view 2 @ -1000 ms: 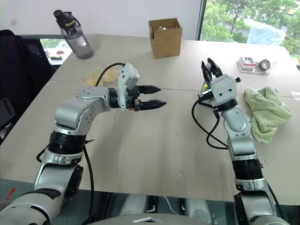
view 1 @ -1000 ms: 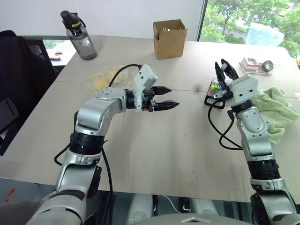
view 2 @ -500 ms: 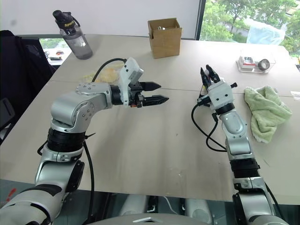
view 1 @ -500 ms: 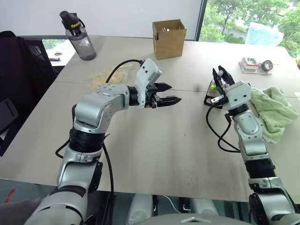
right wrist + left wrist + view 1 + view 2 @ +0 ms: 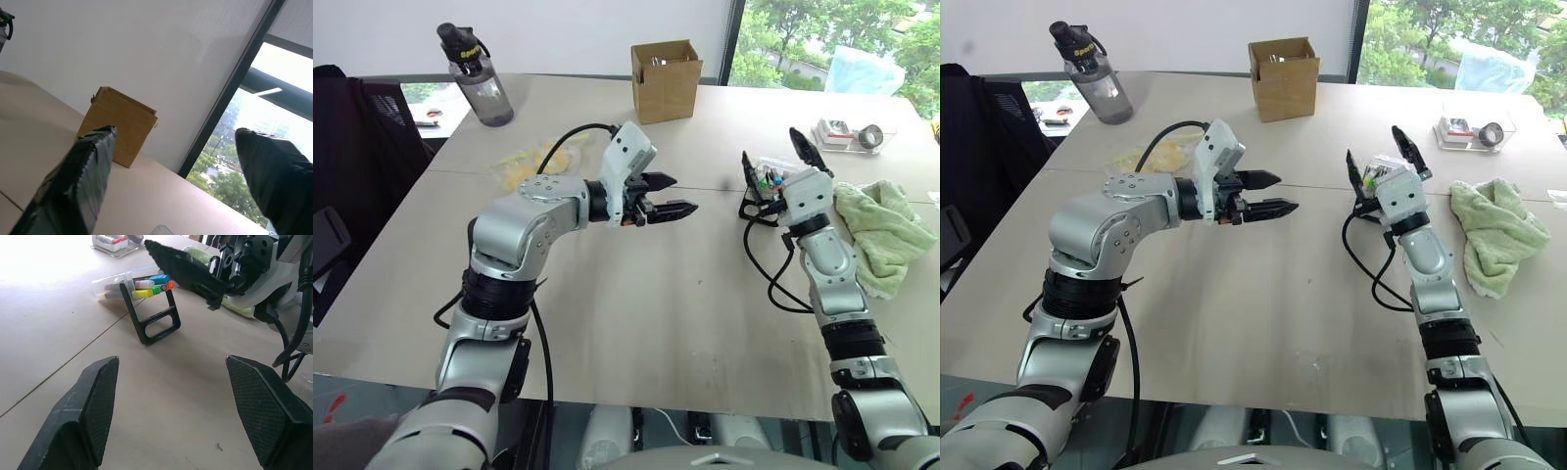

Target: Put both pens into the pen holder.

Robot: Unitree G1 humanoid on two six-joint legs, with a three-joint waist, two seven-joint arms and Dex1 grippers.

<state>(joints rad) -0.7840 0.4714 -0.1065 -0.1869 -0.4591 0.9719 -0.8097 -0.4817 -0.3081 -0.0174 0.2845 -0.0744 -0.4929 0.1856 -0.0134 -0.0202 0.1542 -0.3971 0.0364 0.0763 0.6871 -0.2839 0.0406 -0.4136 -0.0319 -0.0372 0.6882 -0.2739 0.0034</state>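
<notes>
1. The table (image 5: 636,304) is pale beige, with a seam running across it between the two arms.
2. A grey water bottle (image 5: 478,76) with a black cap stands at the far left.
3. A brown box (image 5: 667,80) stands at the far middle, top open.
4. A yellow-printed plastic bag (image 5: 530,163) lies flat just beyond the seam, left of centre.
5. The pen holder (image 5: 146,308) rests right of centre, coloured caps in a row under its clear top.
6. A green towel (image 5: 881,232) lies crumpled near the right edge.
7. A clear tray (image 5: 848,135) sits at the far right.
</notes>
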